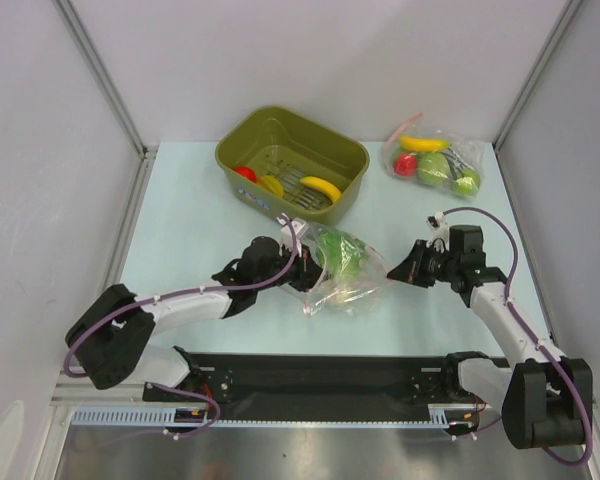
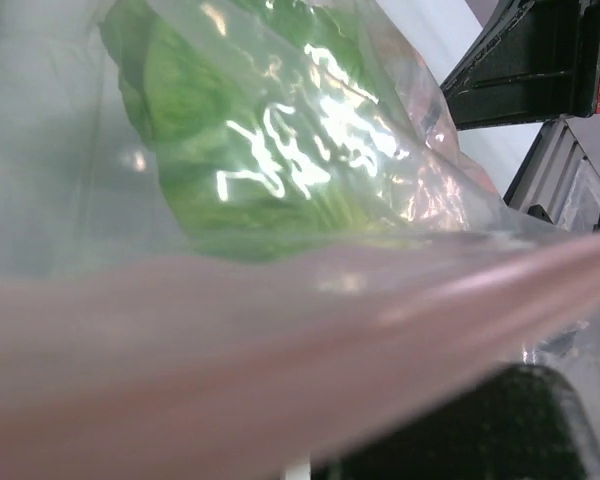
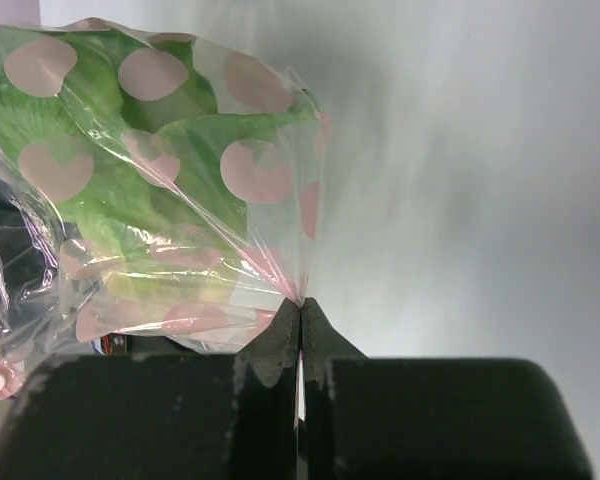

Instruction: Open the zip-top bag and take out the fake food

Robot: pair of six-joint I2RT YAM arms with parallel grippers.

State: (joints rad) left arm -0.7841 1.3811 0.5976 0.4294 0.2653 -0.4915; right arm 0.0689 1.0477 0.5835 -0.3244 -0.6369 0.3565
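The zip-top bag (image 1: 352,275) is held up between both grippers above the table's middle, with the pale green cabbage (image 1: 342,252) inside. My left gripper (image 1: 302,262) grips the bag's left end. In the left wrist view the blurred pink zip strip (image 2: 230,340) crosses the lens, hides the jaws, and the cabbage (image 2: 240,150) shows behind it. My right gripper (image 1: 393,270) is shut on the bag's right corner; its wrist view shows the fingertips (image 3: 301,305) pinching the film of the pink-spotted bag (image 3: 270,170). A banana (image 1: 321,187), a red fruit (image 1: 245,173) and a small yellow piece (image 1: 271,185) lie in the basket.
An olive-green basket (image 1: 280,125) stands at the back middle of the table. A second clear bag (image 1: 435,160) with bright green fruits, a banana and a red fruit lies at the back right. Grey walls close in the left, right and back sides.
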